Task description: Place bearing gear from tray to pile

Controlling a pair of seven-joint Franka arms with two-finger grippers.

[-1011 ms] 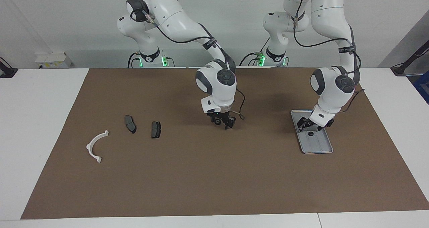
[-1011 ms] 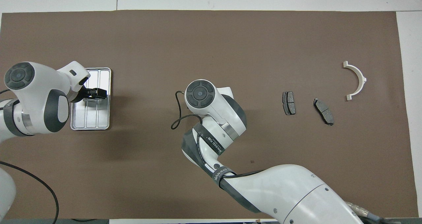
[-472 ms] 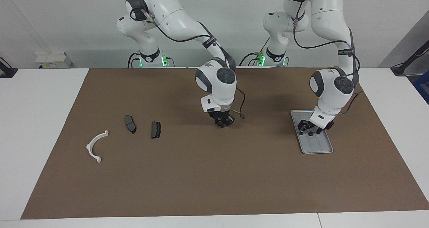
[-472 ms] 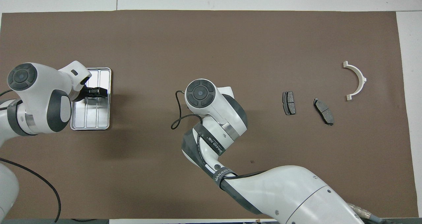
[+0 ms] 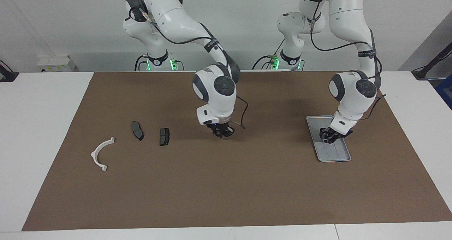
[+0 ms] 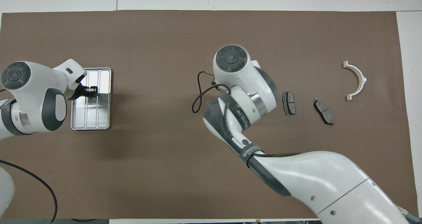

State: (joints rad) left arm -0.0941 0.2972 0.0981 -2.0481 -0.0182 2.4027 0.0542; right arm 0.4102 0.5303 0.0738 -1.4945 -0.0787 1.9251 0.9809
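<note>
— Where is your left gripper [image 5: 330, 137]?
— Down in the tray [image 5: 344, 154], fingers together; the gear is hidden between them.
— And the right gripper [image 5: 220, 132]?
— Over the mat [image 5: 212, 190] near the pile [image 5: 137, 130]; fingers, I cannot tell.

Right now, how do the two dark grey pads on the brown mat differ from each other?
The pad nearer the white bracket lies at a slant, while the pad nearer the table's middle lies almost straight, its long side pointing away from the robots. The slanted pad is also slightly nearer to the robots. Both are dark grey and lie flat on the brown mat, apart from each other and from the white bracket.
</note>
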